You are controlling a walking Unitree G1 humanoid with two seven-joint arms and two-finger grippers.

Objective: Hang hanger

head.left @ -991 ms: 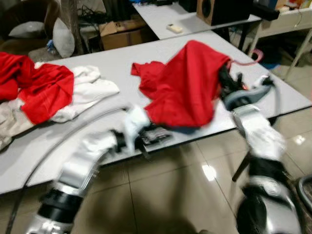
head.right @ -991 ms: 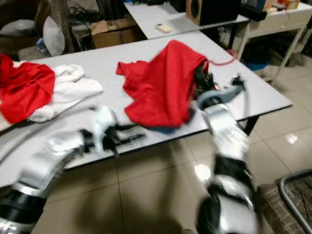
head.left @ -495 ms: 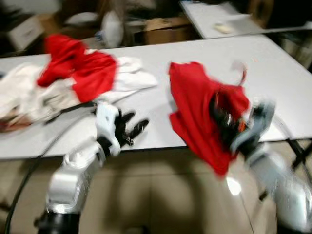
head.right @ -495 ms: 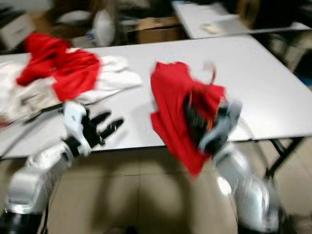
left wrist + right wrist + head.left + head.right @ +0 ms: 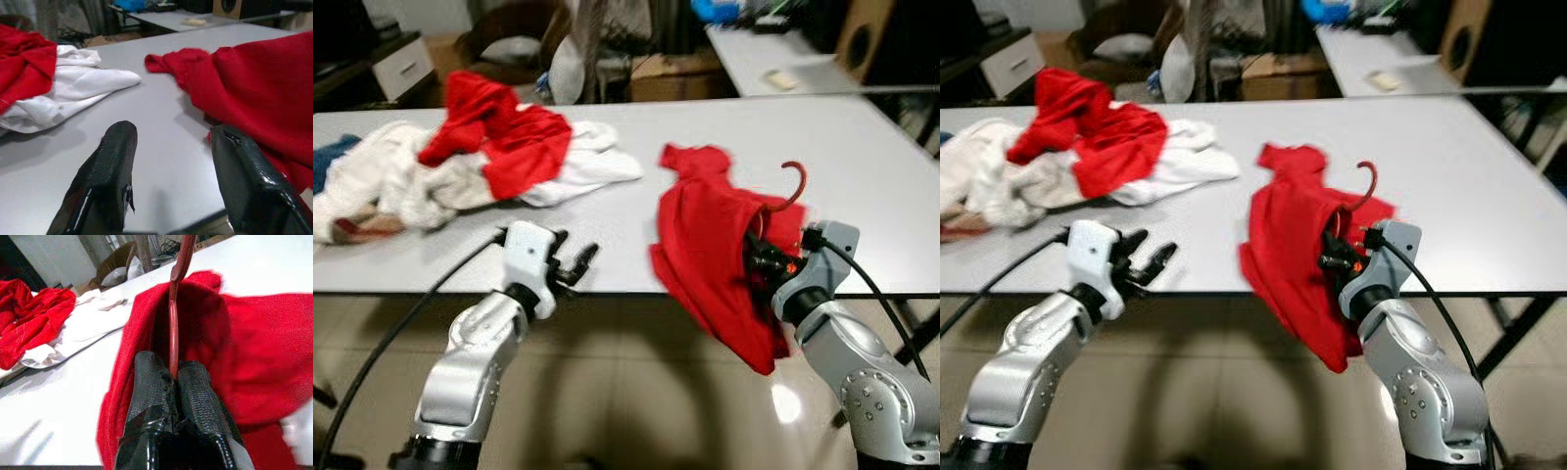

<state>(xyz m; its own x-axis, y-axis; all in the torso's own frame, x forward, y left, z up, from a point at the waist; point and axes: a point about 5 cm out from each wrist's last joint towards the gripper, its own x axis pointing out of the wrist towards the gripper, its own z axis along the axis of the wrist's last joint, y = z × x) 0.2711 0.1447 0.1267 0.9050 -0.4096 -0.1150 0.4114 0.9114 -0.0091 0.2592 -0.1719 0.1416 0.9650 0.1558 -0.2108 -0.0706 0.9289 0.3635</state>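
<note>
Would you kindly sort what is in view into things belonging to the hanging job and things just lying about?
Job:
red hanger, pinched by the right gripper
red garment draped on it
left gripper, fingers apart

Lying about:
clothes pile
cardboard box
speaker

Desk [image 5: 881, 147]: large, pale grey top.
Clothes pile [image 5: 470, 162]: red and white garments heaped on the desk's far left part; a bit of blue cloth at the edge.
Second desk [image 5: 773, 64]: behind, with a small pale object on it.
Cardboard box [image 5: 671, 78]: behind the desk, on the floor.
Speaker [image 5: 867, 34]: wooden, far right corner.
Floor [image 5: 636, 392]: glossy beige tiles.
</note>
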